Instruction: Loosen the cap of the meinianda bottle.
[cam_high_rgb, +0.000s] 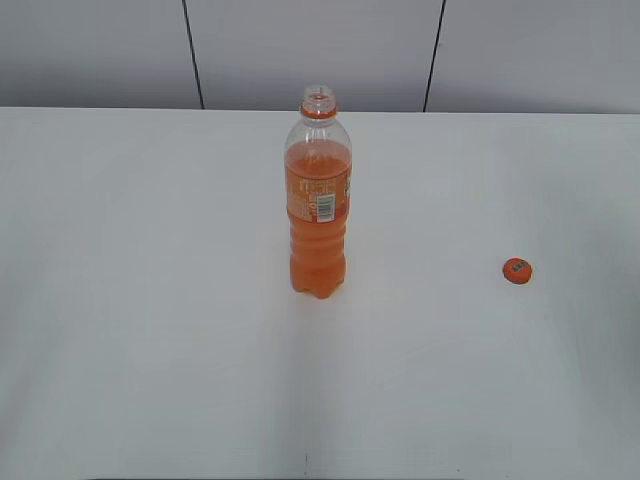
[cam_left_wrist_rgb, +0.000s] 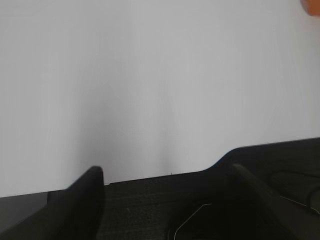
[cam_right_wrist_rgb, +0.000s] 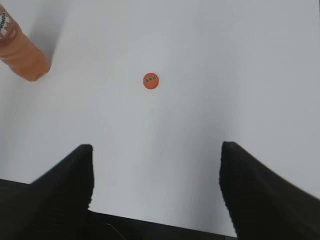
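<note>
Black fingers (cam_right_wrist_rgb: 65, 190) of our right gripper (cam_right_wrist_rgb: 156, 187) fill the bottom corners of the right wrist picture. They stand wide apart and hold nothing. Only their tips show; the rest is cut off by the frame's bottom edge.

Past them, in the upper middle of that picture, the cap (cam_right_wrist_rgb: 150, 80) lies flat on the white table (cam_right_wrist_rgb: 225, 75). It is small, round and orange, with a dark mark on top that is too small for us to read. In the outside picture the cap (cam_high_rgb: 517, 270) sits at the right, well apart from the bottle.

We see the meinianda bottle (cam_high_rgb: 319, 200) standing upright in the middle of the outside picture. Its mouth is bare, with only the orange ring around the neck. Orange drink fills it up to the shoulder. A white barcode patch shows on the orange label. In the right wrist picture only its lower part (cam_right_wrist_rgb: 22, 57) shows at the upper left, and the top is cut off.

Our left gripper (cam_left_wrist_rgb: 165, 195) also has its dark fingers (cam_left_wrist_rgb: 82, 200) apart and empty, low in the left wrist picture, over the table's front edge. A blurry orange bit peeks in at the upper right corner there; we cannot tell what it is.

Neither gripper shows in the outside picture.
</note>
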